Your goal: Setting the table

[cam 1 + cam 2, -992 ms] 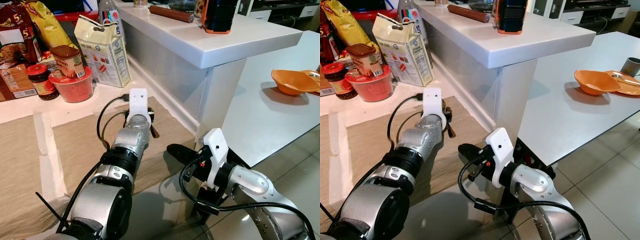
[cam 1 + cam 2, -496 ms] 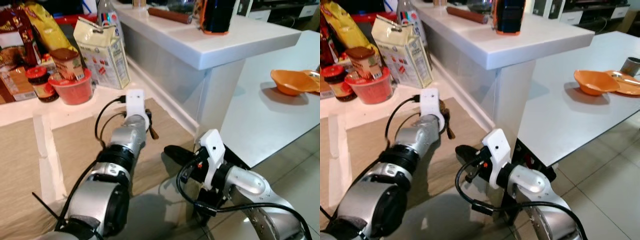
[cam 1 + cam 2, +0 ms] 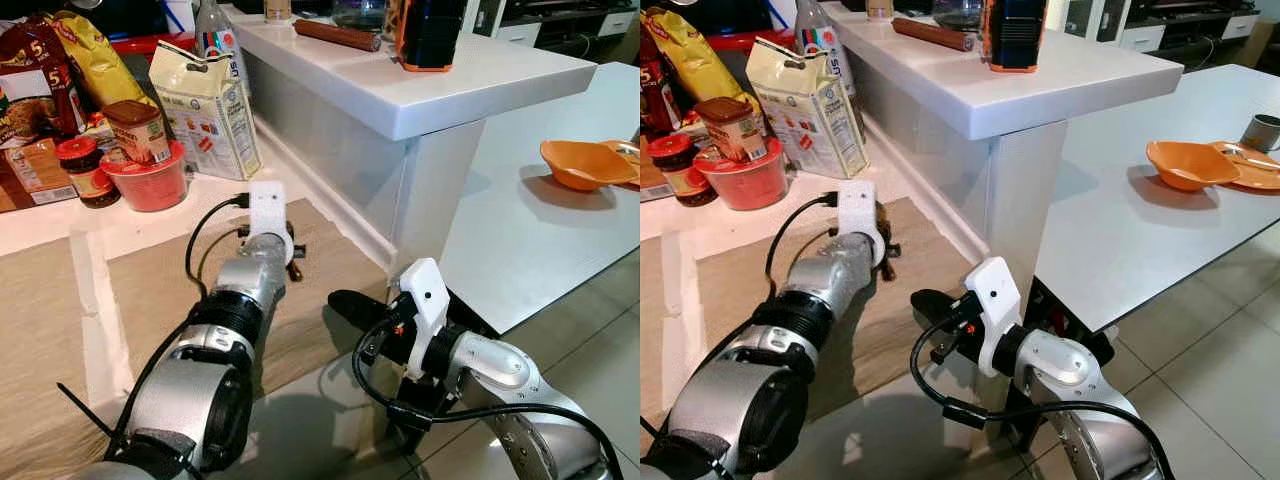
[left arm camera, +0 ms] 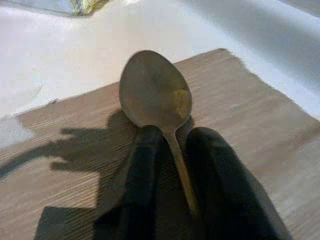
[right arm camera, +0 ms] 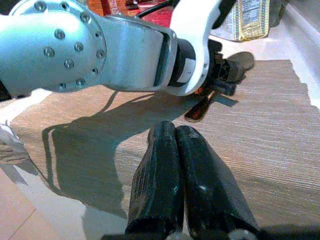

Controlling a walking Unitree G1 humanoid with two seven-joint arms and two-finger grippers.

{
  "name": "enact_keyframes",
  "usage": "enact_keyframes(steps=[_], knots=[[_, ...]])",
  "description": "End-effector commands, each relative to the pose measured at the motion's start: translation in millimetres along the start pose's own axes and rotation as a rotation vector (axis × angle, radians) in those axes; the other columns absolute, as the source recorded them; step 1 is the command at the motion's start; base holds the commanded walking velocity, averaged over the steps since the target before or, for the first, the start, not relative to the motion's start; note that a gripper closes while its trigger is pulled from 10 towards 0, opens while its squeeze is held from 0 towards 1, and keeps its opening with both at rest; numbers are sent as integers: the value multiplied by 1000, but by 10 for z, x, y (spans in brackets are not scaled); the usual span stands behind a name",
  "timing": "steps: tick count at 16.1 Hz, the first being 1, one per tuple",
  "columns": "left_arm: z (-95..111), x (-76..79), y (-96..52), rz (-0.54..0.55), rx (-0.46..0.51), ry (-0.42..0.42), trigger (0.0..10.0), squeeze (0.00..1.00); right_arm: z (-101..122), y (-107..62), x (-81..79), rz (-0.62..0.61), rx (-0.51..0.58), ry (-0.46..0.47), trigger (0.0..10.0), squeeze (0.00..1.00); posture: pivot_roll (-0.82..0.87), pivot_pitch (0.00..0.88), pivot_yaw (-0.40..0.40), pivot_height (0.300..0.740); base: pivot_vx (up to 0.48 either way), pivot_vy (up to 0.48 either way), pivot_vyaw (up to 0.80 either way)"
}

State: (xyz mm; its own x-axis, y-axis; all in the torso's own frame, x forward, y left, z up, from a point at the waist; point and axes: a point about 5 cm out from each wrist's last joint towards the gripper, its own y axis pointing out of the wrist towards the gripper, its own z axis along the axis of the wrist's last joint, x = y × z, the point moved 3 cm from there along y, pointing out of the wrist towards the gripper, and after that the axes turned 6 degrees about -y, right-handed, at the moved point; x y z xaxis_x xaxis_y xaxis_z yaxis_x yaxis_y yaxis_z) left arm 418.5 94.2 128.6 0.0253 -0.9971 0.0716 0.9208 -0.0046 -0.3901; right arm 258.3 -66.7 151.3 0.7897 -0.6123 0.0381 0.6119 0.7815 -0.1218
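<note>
One spoon (image 4: pixel 156 99) is between the left claw's open fingers, on or over the mat (image 4: pixel 75 115).

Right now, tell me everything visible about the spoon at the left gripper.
The spoon looks like dull, tarnished metal, with an oval bowl and a thin handle. The left gripper is open around the handle, whose near end is hidden between the two black fingers; the bowl sticks out past the fingertips, hollow side towards the wrist camera. Beneath it is the brown woven mat on the counter; whether the spoon touches the mat cannot be told.
</note>
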Motion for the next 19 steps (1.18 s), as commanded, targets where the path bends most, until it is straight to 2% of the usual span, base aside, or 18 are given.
enact_keyframes(steps=[1, 2, 4, 6, 7, 9, 11, 12, 14, 15, 16, 17, 19], knots=[[-352, -14, 2, -7, -114, 47, 0, 0, 22, 9, 15, -10, 8, -7, 10000, 0, -103, 0, 41, 732, 0, 0, 0], [-172, 34, -11, -32, -16, 94, 0, 0, 21, 3, 6, -12, 9, -5, 10000, 0, -100, 0, 40, 732, 0, 0, 0], [-8, 60, -33, -50, 45, 84, 0, 0, 21, 0, 5, -14, 9, -4, 10000, 0, -99, 0, 40, 732, 0, 0, 0], [244, 56, -91, -57, 128, 65, 0, 0, 20, 1, 8, -16, 9, -3, 10000, 0, -96, 0, 39, 732, 0, 0, 0], [413, 26, -152, -59, 187, 53, 0, 0, 19, 3, 13, -17, 9, -2, 10000, 0, -93, 0, 37, 732, 0, 0, 0], [603, -95, -256, -31, 269, 55, 0, 0, 18, 9, 20, -17, 8, -2, 10000, 0, -85, 0, 32, 732, 0, 0, 0], [649, -209, -297, 8, 306, 70, 0, 0, 18, 11, 25, -18, 8, -2, 10000, 0, -81, 0, 30, 732, 0, 0, 0], [619, -322, -311, 38, 308, 89, 0, 0, 21, 15, 34, -24, 10, -2, 10000, 0, -76, 0, 27, 732, 0, 0, 0], [481, -344, -316, 24, 257, 125, 0, 0, 29, 23, 55, -36, 12, -4, 10000, 0, -76, 0, 26, 732, 0, 0, 0], [450, -228, -336, -22, 263, 151, 10000, 0, 34, 27, 56, -34, 11, -5, 10000, 0, -73, 0, 18, 732, 0, 0, 0], [447, -190, -344, -33, 273, 163, 10000, 0, 35, 29, 55, -32, 11, -5, 10000, 0, -73, 0, 18, 732, 0, 0, 0], [452, -144, -357, -50, 279, 127, 10000, 1000, 37, 34, 53, -30, 11, -5, 10000, 0, -75, 0, 18, 732, 0, 0, 0], [541, -116, -382, -53, 309, 124, 10000, 1000, 35, 39, 53, -28, 10, -5, 10000, 0, -77, 0, 19, 732, 0, 0, 0]])
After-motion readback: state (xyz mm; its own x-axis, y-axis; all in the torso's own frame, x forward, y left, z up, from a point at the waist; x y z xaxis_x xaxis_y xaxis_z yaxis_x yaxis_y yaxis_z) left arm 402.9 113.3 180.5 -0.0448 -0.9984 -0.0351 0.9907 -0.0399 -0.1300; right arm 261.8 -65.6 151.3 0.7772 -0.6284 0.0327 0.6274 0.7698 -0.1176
